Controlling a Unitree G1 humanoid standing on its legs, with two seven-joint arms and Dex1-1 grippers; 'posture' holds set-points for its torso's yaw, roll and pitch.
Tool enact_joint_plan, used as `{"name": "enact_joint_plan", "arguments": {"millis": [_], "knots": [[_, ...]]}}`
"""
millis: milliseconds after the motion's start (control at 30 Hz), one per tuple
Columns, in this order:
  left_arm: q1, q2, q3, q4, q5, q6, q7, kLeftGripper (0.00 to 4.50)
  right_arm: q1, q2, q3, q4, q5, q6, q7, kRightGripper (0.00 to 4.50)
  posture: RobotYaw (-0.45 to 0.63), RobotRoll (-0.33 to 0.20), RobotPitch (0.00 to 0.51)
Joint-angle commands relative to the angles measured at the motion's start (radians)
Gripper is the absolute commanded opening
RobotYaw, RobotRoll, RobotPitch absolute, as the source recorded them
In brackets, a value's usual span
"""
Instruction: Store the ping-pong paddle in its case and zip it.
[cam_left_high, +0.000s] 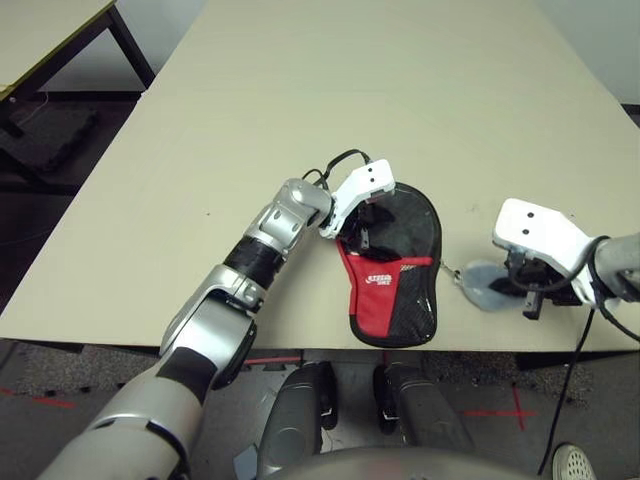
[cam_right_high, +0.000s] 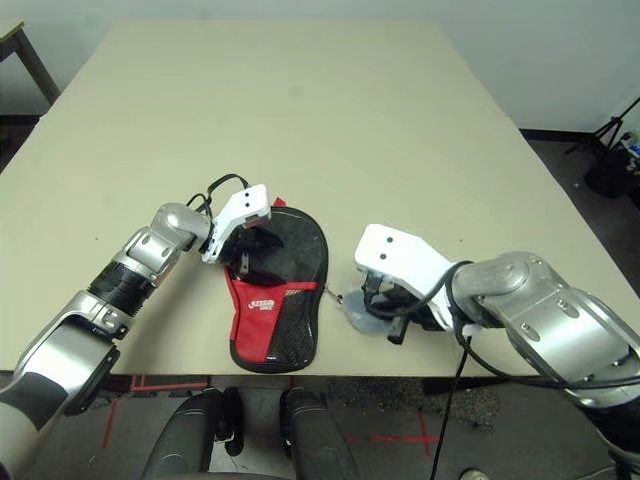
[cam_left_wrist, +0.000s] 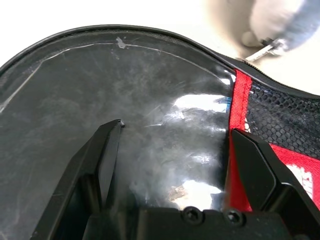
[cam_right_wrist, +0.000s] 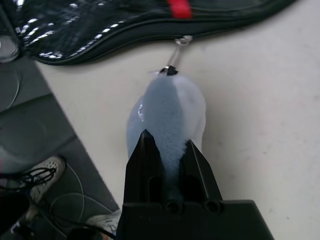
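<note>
Here, left gripper (cam_left_wrist: 170, 150) spread over glossy black-and-red paddle-shaped fabric case (cam_left_high: 395, 262); right gripper (cam_right_wrist: 169, 150) pinches fuzzy grey-white pull bundle (cam_right_wrist: 167, 107), seemingly zip-attached.

Case (cam_left_high: 392, 290) black, red band, white logo, mesh panel; zip-pull bundle (cam_right_wrist: 167, 112) whitish-grey; table (cam_left_high: 300, 120) beige.

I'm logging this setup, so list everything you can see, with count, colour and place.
case: one, black with a red lower band and mesh panel, lying flat at the table's near edge.
soft bundle: one, whitish-grey, right of the case, linked to its edge by a small metal clasp.
table: one, beige, under everything.
second table: one, beige top with dark legs, far left.
shoe: one, white, on the floor at right.
left gripper: jaws open over the case's glossy top.
right gripper: jaws shut on the soft bundle.
</note>
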Motion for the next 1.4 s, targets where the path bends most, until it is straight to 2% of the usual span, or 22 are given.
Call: {"name": "enact_joint_plan", "arguments": {"millis": [33, 133, 267, 367, 500, 700, 767, 867, 900, 967, 1000, 1067, 1133, 1200, 1267, 1400], "knots": [[0.042, 0.009, -0.049, 0.117, 0.074, 0.041, 0.04, 4.5, 0.059, -0.061, 0.024, -0.047, 0.037, 0.001, 0.046, 0.15, -0.25, 0.0, 0.206], [0.035, 0.006, -0.05, 0.126, 0.073, 0.037, 0.04, 4.5, 0.099, -0.1, 0.02, -0.066, 0.043, -0.02, 0.055, 0.15, -0.25, 0.0, 0.208], [0.027, 0.003, -0.045, 0.139, 0.072, 0.033, 0.045, 4.5, 0.174, -0.204, 0.006, -0.109, 0.068, -0.068, 0.114, 0.15, -0.25, 0.0, 0.212], [0.024, 0.001, -0.045, 0.145, 0.07, 0.031, 0.048, 4.5, 0.202, -0.23, -0.008, -0.116, 0.081, -0.095, 0.122, 0.15, -0.25, 0.0, 0.213], [0.026, -0.002, -0.042, 0.146, 0.068, 0.032, 0.055, 4.5, 0.212, -0.23, -0.02, -0.119, 0.096, -0.116, 0.126, 0.15, -0.25, 0.0, 0.213], [0.034, -0.005, -0.023, 0.119, 0.057, 0.033, 0.064, 4.5, 0.156, -0.156, 0.002, -0.048, 0.074, -0.114, 0.086, 0.15, -0.24, 0.0, 0.212], [0.037, -0.002, -0.007, 0.09, 0.047, 0.04, 0.066, 4.5, 0.137, -0.147, -0.011, -0.023, 0.091, -0.099, 0.098, 0.88, -0.24, 0.0, 0.21], [0.048, 0.014, 0.01, 0.034, 0.03, 0.065, 0.059, 4.5, 0.115, -0.149, -0.037, 0.001, 0.117, -0.082, 0.119, 1.75, -0.23, 0.0, 0.209], [0.054, 0.021, 0.018, 0.011, 0.024, 0.079, 0.06, 4.5, 0.105, -0.148, -0.049, 0.01, 0.129, -0.076, 0.127, 1.8, -0.23, 0.0, 0.209], [0.073, 0.043, 0.028, -0.039, 0.019, 0.096, 0.061, 4.5, 0.092, -0.156, -0.076, 0.021, 0.164, -0.066, 0.157, 1.52, -0.22, 0.0, 0.208], [0.086, 0.058, 0.034, -0.073, 0.012, 0.112, 0.056, 4.5, 0.098, -0.194, -0.095, 0.018, 0.19, -0.061, 0.2, 1.31, -0.22, 0.0, 0.207], [0.104, 0.081, 0.041, -0.123, 0.005, 0.135, 0.051, 4.5, 0.113, -0.246, -0.117, 0.009, 0.22, -0.068, 0.258, 0.65, -0.21, 0.0, 0.203], [0.113, 0.091, 0.045, -0.149, 0.0, 0.151, 0.057, 4.5, 0.12, -0.25, -0.129, 0.006, 0.241, -0.071, 0.268, 0.14, -0.21, 0.0, 0.202], [0.117, 0.096, 0.055, -0.167, -0.007, 0.163, 0.069, 4.5, 0.131, -0.26, -0.144, 0.0, 0.268, -0.068, 0.284, 0.01, -0.2, 0.0, 0.2], [0.12, 0.104, 0.076, -0.196, -0.018, 0.179, 0.083, 4.5, 0.136, -0.26, -0.186, 0.009, 0.316, -0.05, 0.303, 0.77, -0.19, 0.0, 0.199], [0.123, 0.125, 0.175, -0.279, -0.084, 0.261, 0.121, 4.5, 0.045, -0.197, -0.303, 0.158, 0.44, 0.048, 0.29, 2.11, -0.18, 0.0, 0.197]]}}
